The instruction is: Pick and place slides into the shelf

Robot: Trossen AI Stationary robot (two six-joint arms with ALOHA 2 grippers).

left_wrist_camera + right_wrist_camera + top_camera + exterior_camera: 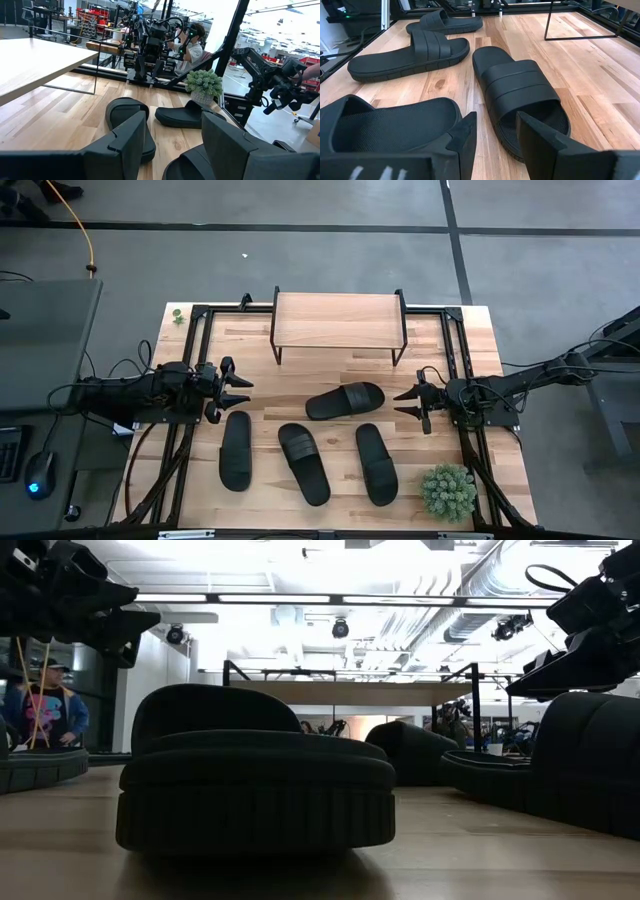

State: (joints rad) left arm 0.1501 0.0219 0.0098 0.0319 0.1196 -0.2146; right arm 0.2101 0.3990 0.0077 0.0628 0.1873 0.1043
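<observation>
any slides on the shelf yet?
No. In the high view the shelf top is bare and all four slides lie on the table in front of it.

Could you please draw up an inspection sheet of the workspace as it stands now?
Surface: wooden table, bare patches between the things.
Job's things: four black slides on the table, three in a row near the front, one angled behind them; shelf at the back, nothing on top.
Clutter: small plant at the front right corner; a smaller green thing at the back left corner.
Grippers: left gripper and right gripper hover at the sides, fingers apart, holding nothing.
Cables: yellow cable on the floor; dark leads beside the left arm.
Surroundings: grey floor; people in the room behind.
</observation>
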